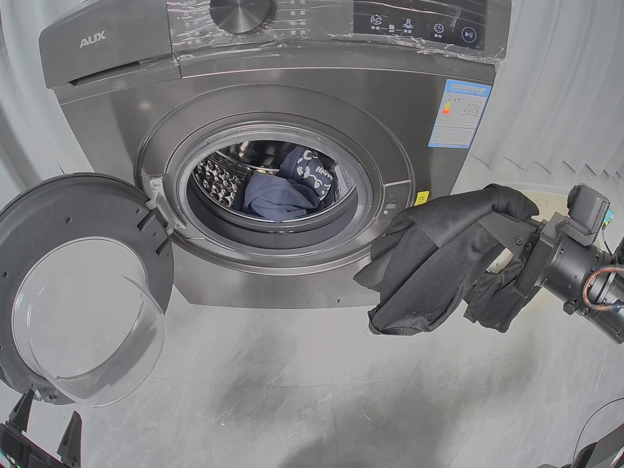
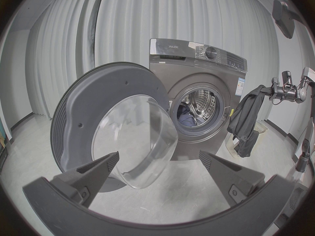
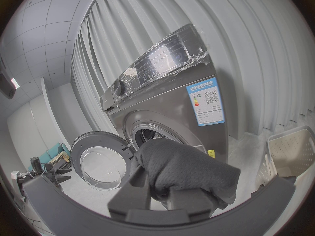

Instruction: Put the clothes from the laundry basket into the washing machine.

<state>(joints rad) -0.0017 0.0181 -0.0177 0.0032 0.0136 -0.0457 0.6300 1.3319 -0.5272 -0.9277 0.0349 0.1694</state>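
progress: dark blue clothes (image 1: pixel 283 186) already laid in washing machine (image 1: pixel 273 92) drum, door (image 1: pixel 78 281) open at lower left | black garment (image 1: pixel 435 261) clamped in right gripper (image 1: pixel 510 230), right-centre of head view, outside the opening, not yet loaded | long axis draped from upper right to lower left | left gripper (image 2: pixel 158 155) spread apart, empty

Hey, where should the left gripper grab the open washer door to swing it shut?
Probably the grey outer rim of the door, opposite the hinge, approached from the robot's left by the open left gripper. The rim is thin and exposed there, while the glass bowl bulges smoothly.
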